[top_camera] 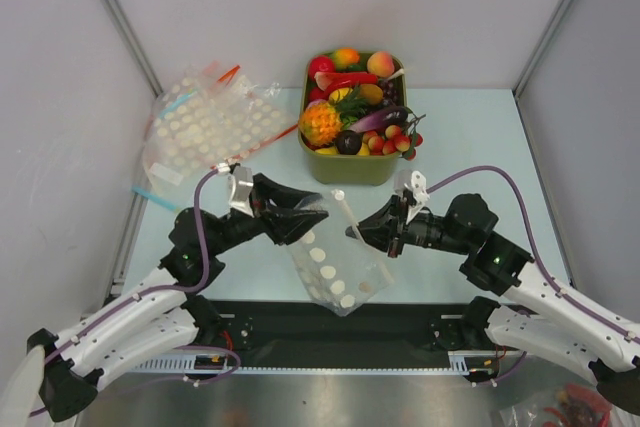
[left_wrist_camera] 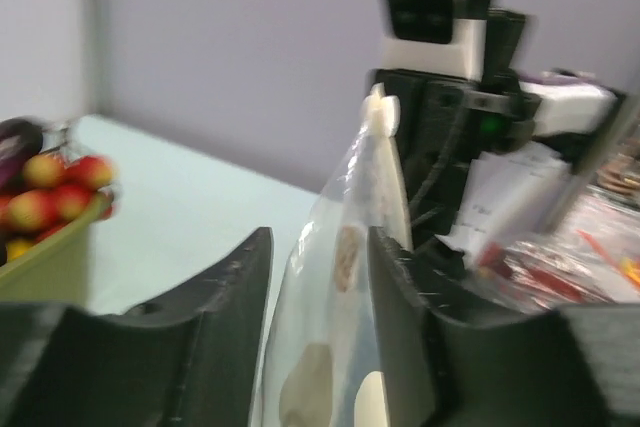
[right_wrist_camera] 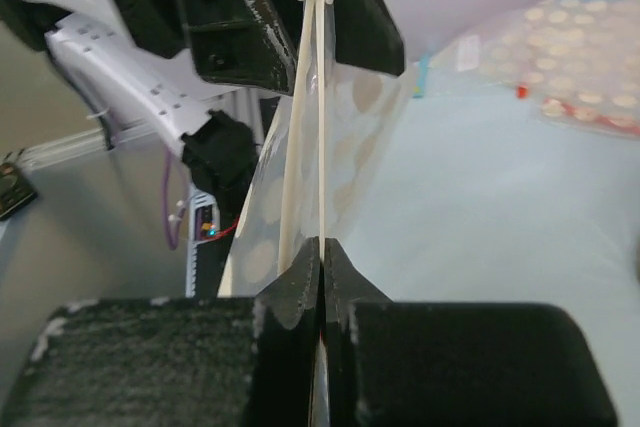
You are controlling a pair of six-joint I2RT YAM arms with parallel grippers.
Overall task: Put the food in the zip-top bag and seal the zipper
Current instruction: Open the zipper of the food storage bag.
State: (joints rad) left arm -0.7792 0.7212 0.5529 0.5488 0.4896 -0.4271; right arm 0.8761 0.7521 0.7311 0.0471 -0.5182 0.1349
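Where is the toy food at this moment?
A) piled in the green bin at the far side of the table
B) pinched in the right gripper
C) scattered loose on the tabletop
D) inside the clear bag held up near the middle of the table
A: the food is all heaped in the green bin, and the zip-top bag shows none of it inside.

The left tool stands parted around the clear zip-top bag, food at left.
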